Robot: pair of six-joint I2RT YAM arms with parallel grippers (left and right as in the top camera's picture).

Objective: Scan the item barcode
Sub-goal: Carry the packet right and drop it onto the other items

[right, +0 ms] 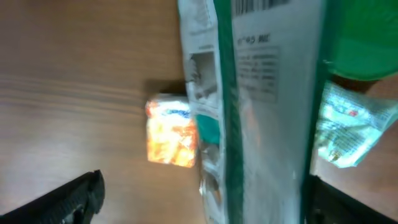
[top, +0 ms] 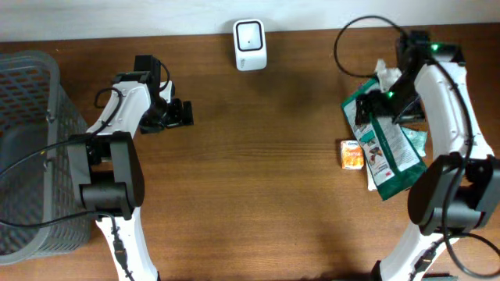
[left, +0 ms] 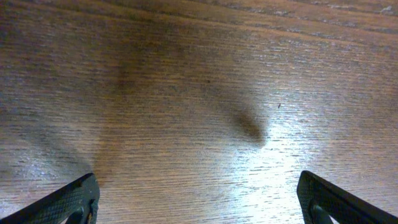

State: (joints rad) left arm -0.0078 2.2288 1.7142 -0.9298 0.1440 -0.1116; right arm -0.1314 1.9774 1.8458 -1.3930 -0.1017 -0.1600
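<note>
**A:** Where is the item?

**B:** The green-and-white pouch (right: 267, 112) is in the air over the right side of the table, just let go above a loose heap of packets. A small orange packet (right: 171, 130) sits just beside it. The scanner (top: 250, 44) stands at the far edge, centre, well apart.

**A:** And the grippers?

**B:** Both are spread wide. The right gripper (right: 202, 186) hangs over the pouch with its 2 fingers on either side, pinching nothing. The left gripper (left: 198, 186) gapes over bare wood on the left, near the basket (top: 31, 86).

**A:** How will it handle?

**B:** I'd judge it light and floppy. The film looks glossy, so probably slippery, and it would likely sag if held by 1 corner.

**A:** Where should it be gripped?

**B:** The barcode (right: 261, 5) faces up at one end. I'd pinch a long sealed edge away from it, so the fingers leave the bars uncovered and the panel stays flat.
</note>
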